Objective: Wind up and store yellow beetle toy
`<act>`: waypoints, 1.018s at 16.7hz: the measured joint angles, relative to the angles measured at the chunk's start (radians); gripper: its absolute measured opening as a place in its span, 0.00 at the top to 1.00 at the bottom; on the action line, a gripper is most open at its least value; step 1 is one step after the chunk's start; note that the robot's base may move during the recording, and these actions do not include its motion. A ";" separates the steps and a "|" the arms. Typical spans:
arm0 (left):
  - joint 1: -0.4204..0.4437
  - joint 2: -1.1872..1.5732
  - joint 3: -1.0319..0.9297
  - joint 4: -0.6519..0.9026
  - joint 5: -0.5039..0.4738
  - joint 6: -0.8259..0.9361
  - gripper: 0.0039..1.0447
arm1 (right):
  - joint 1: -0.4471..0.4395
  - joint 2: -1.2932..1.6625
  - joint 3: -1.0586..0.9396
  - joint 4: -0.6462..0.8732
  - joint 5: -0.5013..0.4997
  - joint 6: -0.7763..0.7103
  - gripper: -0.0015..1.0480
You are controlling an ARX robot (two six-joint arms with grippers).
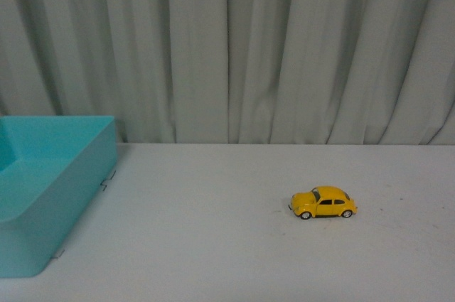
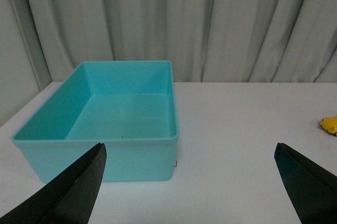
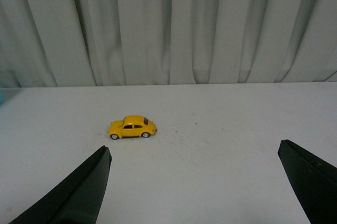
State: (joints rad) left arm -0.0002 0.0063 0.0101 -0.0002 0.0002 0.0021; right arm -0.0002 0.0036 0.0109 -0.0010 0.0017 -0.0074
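The yellow beetle toy [image 1: 323,202] stands on its wheels on the white table, right of centre in the front view, side-on. It also shows in the right wrist view as the same small yellow car [image 3: 132,127], ahead of my right gripper [image 3: 194,153], whose dark fingers [image 3: 84,192] are spread wide and hold nothing. My left gripper [image 2: 189,153] is open too, facing the turquoise bin [image 2: 124,103]; a sliver of the toy [image 2: 329,124] peeks in at that view's edge. Neither arm appears in the front view.
The turquoise bin [image 1: 50,181] sits at the table's left side, open-topped and showing nothing inside. A pale pleated curtain [image 1: 227,46] hangs along the table's far edge.
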 joint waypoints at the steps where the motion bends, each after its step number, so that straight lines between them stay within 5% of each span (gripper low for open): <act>1: 0.000 0.000 0.000 0.001 -0.001 0.000 0.06 | 0.000 0.000 0.000 0.001 -0.002 0.000 0.06; 17: 0.000 0.000 0.000 -0.002 -0.001 0.000 0.06 | 0.000 0.000 0.000 -0.002 -0.002 0.000 0.06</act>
State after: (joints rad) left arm -0.0002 0.0059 0.0101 -0.0021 -0.0006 0.0021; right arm -0.0002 0.0036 0.0109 -0.0032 0.0002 -0.0074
